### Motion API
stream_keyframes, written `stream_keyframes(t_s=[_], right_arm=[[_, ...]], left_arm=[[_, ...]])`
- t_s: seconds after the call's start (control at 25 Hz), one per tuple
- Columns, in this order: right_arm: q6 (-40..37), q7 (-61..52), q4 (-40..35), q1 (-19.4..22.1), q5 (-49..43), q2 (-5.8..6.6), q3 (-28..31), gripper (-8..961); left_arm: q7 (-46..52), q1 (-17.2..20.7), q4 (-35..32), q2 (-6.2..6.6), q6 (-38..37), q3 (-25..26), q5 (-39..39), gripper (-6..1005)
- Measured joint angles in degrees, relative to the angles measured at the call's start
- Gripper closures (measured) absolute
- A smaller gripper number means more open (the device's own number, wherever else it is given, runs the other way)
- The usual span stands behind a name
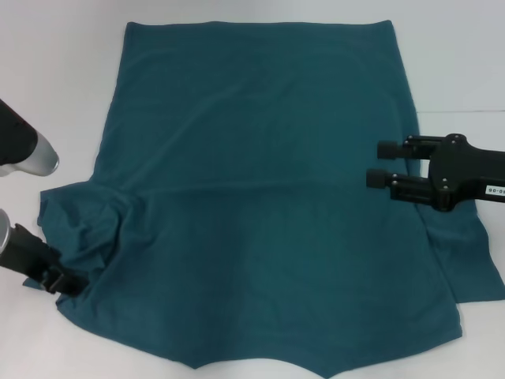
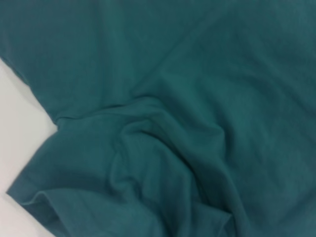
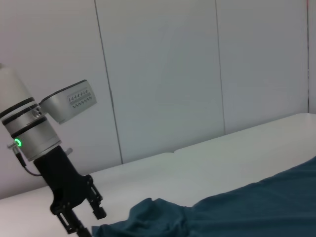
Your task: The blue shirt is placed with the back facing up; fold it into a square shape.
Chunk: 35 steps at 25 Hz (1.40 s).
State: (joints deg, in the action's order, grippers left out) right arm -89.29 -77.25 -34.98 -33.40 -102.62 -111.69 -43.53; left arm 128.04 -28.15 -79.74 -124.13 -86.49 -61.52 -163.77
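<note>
The blue shirt (image 1: 260,181) lies spread flat on the white table (image 1: 55,71), plain side up, hem at the far end. Its left sleeve (image 1: 83,225) is bunched into raised folds, which fill the left wrist view as the sleeve (image 2: 163,148). My left gripper (image 1: 67,283) sits low at that sleeve's outer edge; from the right wrist view the left gripper (image 3: 86,222) has its fingers apart beside the rumpled cloth (image 3: 158,217). My right gripper (image 1: 382,162) hovers open over the shirt's right edge, pointing inward, with nothing between its fingers. The right sleeve (image 1: 469,260) lies flat under that arm.
White table surface (image 1: 458,71) borders the shirt on the left, right and far side. A pale wall (image 3: 197,74) stands behind the table. The shirt's near edge (image 1: 260,365) reaches almost to the bottom of the head view.
</note>
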Motion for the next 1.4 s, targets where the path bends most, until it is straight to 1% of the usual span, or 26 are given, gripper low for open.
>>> stream_keyframes(t_s=[0.04,0.08,0.36,0.48,0.6,0.72,0.84,1.08,1.28,1.4], right_arm=[[0.18,0.02,0.00,-0.08,-0.03,-0.03,-0.05,370],[0.39,0.04,0.00,-0.14,-0.05,-0.05,-0.11,369],[0.92,0.66,0.28,-0.18,-0.05,-0.20,-0.32,369],[1.00,0.71,0.39,-0.16,-0.05,-0.23,-0.33,370],[1.04,0.75,0.40,-0.01,-0.05,-0.26,-0.33,370],[1.06,0.76,0.46,0.04,-0.05,-0.31,-0.33,370],[1.06,0.77,0.51,-0.02,-0.04,-0.40,-0.33,370],[1.06,0.78,0.51,-0.04,-0.03,-0.68,-0.33,369],[0.96,0.79,0.33,-0.12,-0.04,-0.91,-0.31,369],[0.79,0.78,0.29,-0.20,-0.04,-0.99,-0.17,369]], left_arm=[[0.00,0.00,0.00,0.00,0.00,0.00,0.00,351],[0.01,-0.49,1.69,0.09,0.55,0.02,0.02,351],[-0.13,-1.23,3.95,0.22,3.35,0.11,0.04,353],[-0.49,-1.36,4.15,0.45,4.17,0.40,0.04,354],[-0.60,-1.63,5.14,0.95,4.51,0.67,0.01,355],[-0.64,-1.78,6.28,1.37,5.30,0.97,0.00,394],[-0.89,-1.80,7.41,1.53,6.26,1.16,-0.01,434],[-1.34,-1.82,10.30,1.88,8.65,1.40,-0.08,435],[-1.44,-1.82,10.69,2.09,9.02,1.43,-0.13,436],[-1.46,-1.82,10.71,2.17,9.08,1.98,-0.15,533]])
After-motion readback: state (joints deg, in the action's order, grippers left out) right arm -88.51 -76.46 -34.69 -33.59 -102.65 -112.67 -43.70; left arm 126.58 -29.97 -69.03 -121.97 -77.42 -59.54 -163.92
